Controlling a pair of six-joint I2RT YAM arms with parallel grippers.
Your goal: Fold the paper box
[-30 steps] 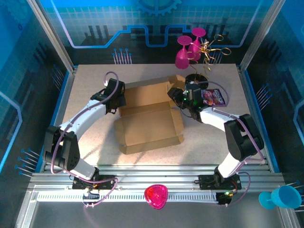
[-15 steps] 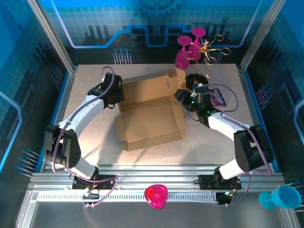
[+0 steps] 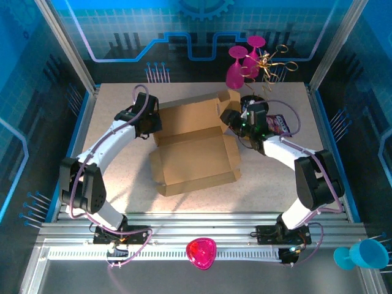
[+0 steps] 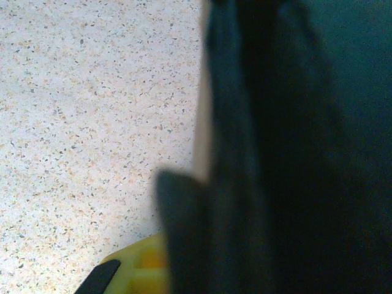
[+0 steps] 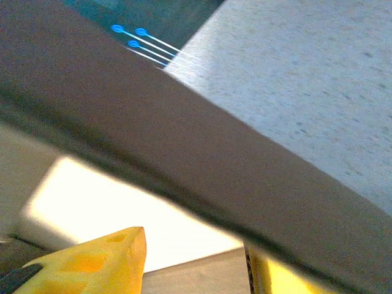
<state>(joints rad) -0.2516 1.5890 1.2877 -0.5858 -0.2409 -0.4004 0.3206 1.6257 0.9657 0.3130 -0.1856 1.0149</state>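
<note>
Paper box of plain brown cardboard, a mailer with flaps and creases (image 3: 195,160), lies open on the speckled beige table (image 3: 275,180). Its shallow tray spreads toward the arm bases from both pairs of fingers, and its tall rear panel stands up and stretches from one pair to the other. The left gripper (image 3: 151,124) is at the left end of this panel. Its fingers (image 4: 138,272) are pressed together, and a pale cardboard edge runs down to them, so I judge that they pinch this edge. The right gripper (image 3: 230,120) is at the right end, and its yellow fingers (image 5: 92,257) are spread apart below a brown flap, with nothing clearly pinched. A small purple and yellow snack packet (image 3: 277,125) lies just on the outer side of the right fingers. I judge the folding as only partly done: the walls of the tray are low, the rear panel is not yet brought over, and no flap is tucked in.
</note>
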